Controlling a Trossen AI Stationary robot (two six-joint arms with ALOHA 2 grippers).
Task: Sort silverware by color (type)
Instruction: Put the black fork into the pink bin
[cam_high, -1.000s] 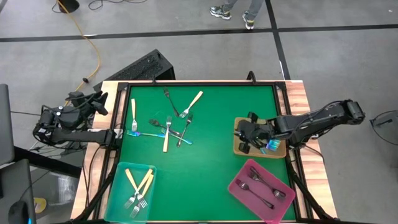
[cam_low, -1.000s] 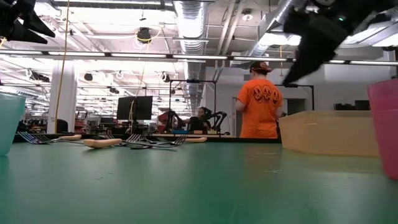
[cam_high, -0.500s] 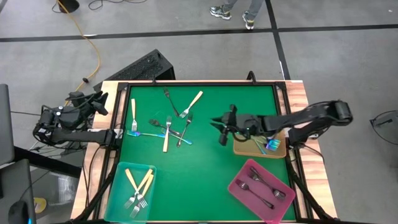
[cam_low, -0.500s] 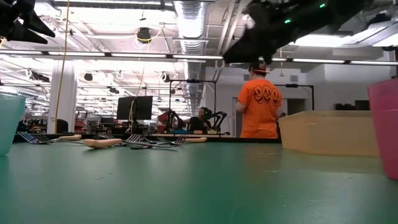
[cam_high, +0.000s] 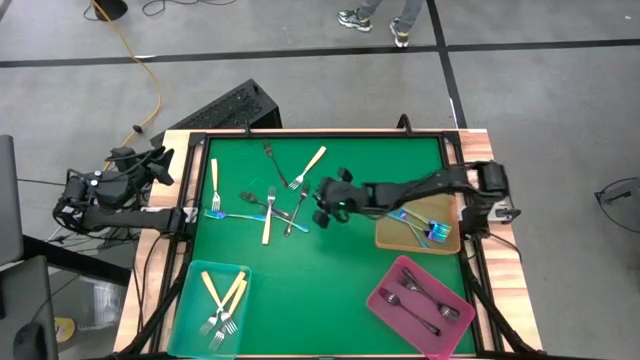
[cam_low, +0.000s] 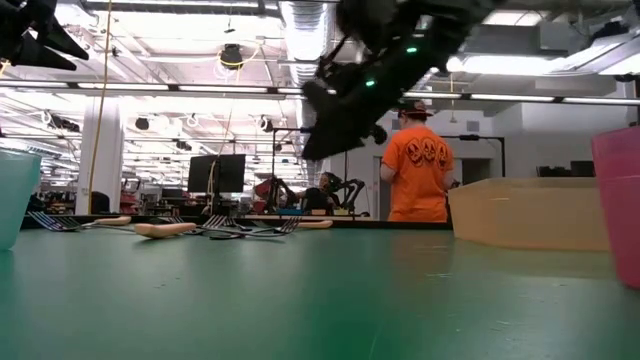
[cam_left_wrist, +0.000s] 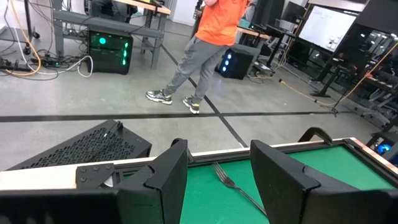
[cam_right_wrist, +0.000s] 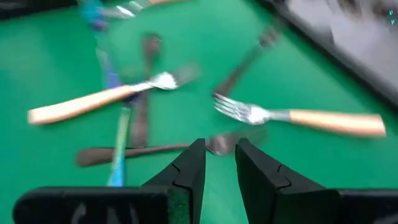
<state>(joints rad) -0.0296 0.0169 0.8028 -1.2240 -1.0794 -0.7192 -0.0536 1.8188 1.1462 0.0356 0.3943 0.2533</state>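
Observation:
Loose forks lie crossed on the green mat: cream-handled ones, dark ones and iridescent blue ones. My right gripper hovers over the right side of this pile, above the table. In its wrist view the right gripper is open by a narrow gap with nothing in it, over a dark fork and near a cream-handled fork. My left gripper is open and waits beyond the table's left edge.
A teal tray at the near left holds cream-handled forks. A tan tray at the right holds blue forks, and a pink tray at the near right holds dark ones. A person in an orange shirt stands in the room beyond.
My right gripper has travelled from above the tan tray toward the table's left, across the mat, and now hovers over the right side of the fork pile. The forks on the mat and in the trays have stayed where they were.

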